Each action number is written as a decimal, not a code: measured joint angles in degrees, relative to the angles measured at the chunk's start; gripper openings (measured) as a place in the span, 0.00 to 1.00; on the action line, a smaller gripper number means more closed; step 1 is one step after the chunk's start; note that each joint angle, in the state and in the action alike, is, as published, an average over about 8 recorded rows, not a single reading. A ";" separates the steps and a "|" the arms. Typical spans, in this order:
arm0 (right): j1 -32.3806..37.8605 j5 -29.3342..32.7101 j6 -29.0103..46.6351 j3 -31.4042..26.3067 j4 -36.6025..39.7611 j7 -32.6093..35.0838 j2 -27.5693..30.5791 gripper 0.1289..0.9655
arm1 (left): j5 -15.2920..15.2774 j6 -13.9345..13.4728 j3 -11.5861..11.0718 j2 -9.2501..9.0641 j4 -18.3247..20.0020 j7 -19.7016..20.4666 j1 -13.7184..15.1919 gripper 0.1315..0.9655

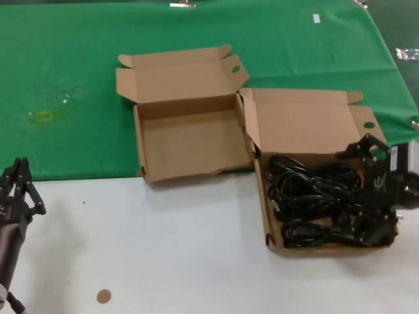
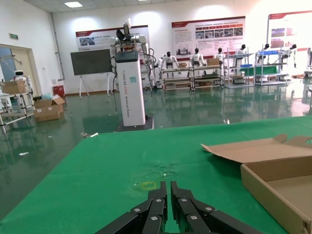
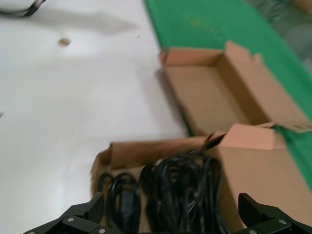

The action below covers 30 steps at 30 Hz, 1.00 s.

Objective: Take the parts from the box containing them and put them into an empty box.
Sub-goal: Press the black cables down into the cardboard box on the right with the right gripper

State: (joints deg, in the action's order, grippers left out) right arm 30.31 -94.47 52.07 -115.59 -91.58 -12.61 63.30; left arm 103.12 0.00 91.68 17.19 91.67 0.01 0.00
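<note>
Cardboard throughout: two shallow mailer boxes sit side by side, lids up, half on green cloth (image 1: 78, 78), half on white table (image 1: 163, 248).

Head view: cords (image 1: 314, 199), black and coiled, fill the full box (image 1: 268, 216) on the right. Empty box (image 1: 186, 140) stands just to its left, nearly touching at the lid corner. Right gripper (image 1: 374, 196) is over the full box's right end, low above the cords; I cannot tell from here how its fingers stand. Left gripper (image 1: 18, 186) is parked at the left table edge, well apart from both boxes. Small brown disc (image 1: 103, 296) lies on the table.

Left wrist view: left gripper (image 2: 168, 204) fingers nearly closed, nothing between them, above the cloth; empty box (image 2: 278, 180) off to one side.

Right wrist view: right gripper (image 3: 170, 214) jaws spread wide, straddling the cords (image 3: 180, 190) in the full box (image 3: 146, 148); empty box (image 3: 214, 97) beyond.
</note>
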 joint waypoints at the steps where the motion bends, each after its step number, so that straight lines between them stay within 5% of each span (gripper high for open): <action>1: 0.64 0.77 1.30 -0.26 0.50 0.47 -0.39 1.00 | 0.00 0.00 0.00 0.00 0.00 0.00 0.00 0.09; 15: 5.91 10.65 7.48 -2.21 11.32 7.56 -7.61 0.99 | 0.00 0.00 0.00 0.00 0.00 0.00 0.00 0.02; 30: 5.57 14.55 7.08 -0.80 12.46 10.21 -10.18 0.88 | 0.00 0.00 0.00 0.00 0.00 0.00 0.00 0.02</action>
State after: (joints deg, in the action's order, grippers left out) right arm 35.88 -79.92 59.15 -116.39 -79.12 -2.40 53.12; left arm 103.12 0.00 91.68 17.19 91.67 0.01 0.00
